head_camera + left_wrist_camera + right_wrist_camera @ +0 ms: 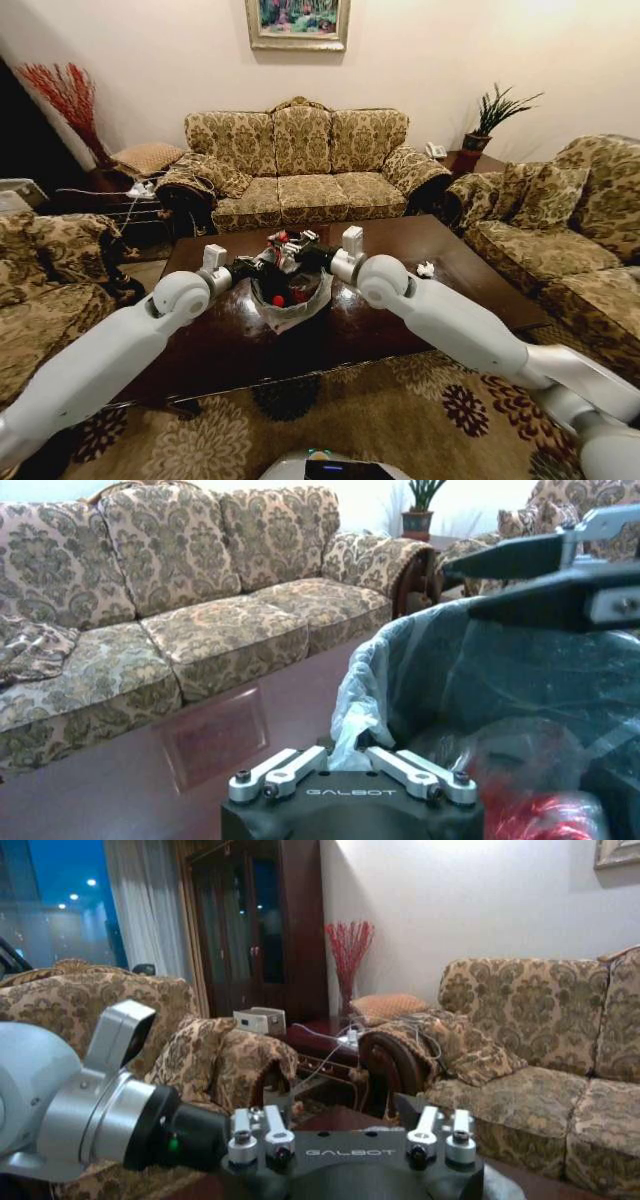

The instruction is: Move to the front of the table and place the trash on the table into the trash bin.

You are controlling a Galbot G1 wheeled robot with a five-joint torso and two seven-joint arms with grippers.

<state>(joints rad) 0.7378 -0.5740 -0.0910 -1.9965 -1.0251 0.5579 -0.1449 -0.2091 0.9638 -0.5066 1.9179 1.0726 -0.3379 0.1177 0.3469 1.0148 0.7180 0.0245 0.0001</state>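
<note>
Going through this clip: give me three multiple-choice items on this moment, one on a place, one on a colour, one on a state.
1. Where does the trash bin stand?
A. On the carpet
B. On the middle of the table
C. On the sofa

2. What colour is the paper ball lying on the table?
A. White
B. Green
C. Blue

3. What is the left pincer doing?
A. Hanging open above the sofa
B. Holding a bottle
C. Pinching the rim of the bin's plastic liner

Answers:
1 B: the head view shows the trash bin on the dark table, between the two arms.
2 A: the paper ball near the table's right side is white.
3 C: in the left wrist view, the left pincer has its fingers closed on the liner.
</note>
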